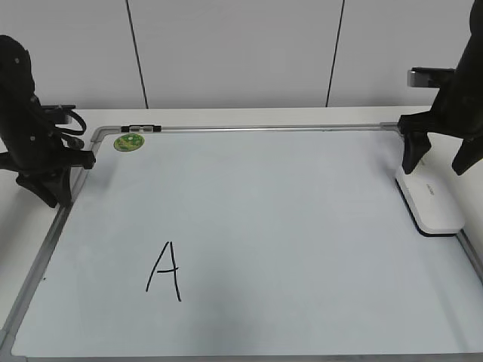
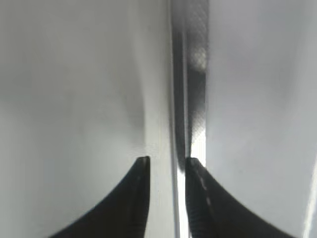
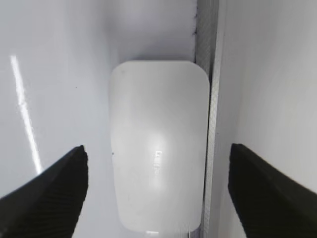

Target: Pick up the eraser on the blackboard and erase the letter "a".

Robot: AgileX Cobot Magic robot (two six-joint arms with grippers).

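The right gripper (image 3: 157, 173) hangs just above the eraser (image 3: 158, 148), its two black fingers (image 3: 49, 193) spread wide, one on each side, not touching it. The eraser is one smooth white block with round corners and tiny grey print. It lies at the right edge of the blackboard (image 1: 302, 226), tight against the silver frame. The left gripper (image 2: 166, 163) sits over the board's left frame, fingers a little apart, holding nothing. One big black "A" (image 1: 164, 270) is on the board. One green sticker (image 1: 129, 141) sits near the far left corner. The wide middle is bare.
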